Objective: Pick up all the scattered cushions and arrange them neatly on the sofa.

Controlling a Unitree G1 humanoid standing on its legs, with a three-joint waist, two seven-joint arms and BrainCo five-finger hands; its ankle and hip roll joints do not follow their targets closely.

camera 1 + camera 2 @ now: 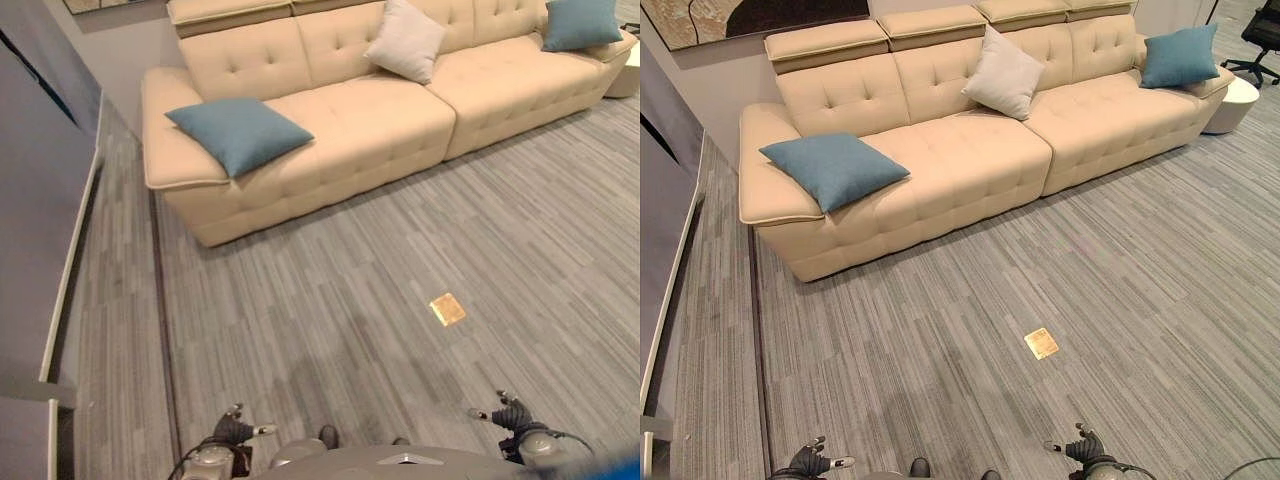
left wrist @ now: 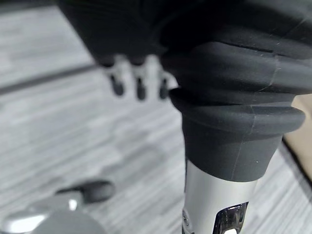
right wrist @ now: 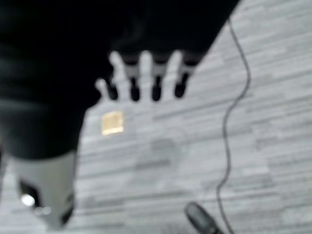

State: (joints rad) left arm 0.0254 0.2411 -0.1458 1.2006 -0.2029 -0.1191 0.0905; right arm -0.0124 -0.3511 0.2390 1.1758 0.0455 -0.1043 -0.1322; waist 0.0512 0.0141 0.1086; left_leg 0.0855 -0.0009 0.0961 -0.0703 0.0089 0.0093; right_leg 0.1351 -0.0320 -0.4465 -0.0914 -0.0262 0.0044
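Left hand (image 1: 812, 461) and right hand (image 1: 1081, 446) being held low over grey floor (image 1: 1040, 250), fingers relaxed, nothing being gripped. Brass floor plate (image 1: 1041, 343) lying ahead. Blue cushion (image 1: 833, 168) resting on sofa (image 1: 970, 165) left armrest, beige cushion (image 1: 1004, 74) leaning against backrest, second blue cushion (image 1: 1179, 56) at far right end.

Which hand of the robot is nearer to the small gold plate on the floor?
Right. The right hand hangs short of the gold plate; the left hand is far across.
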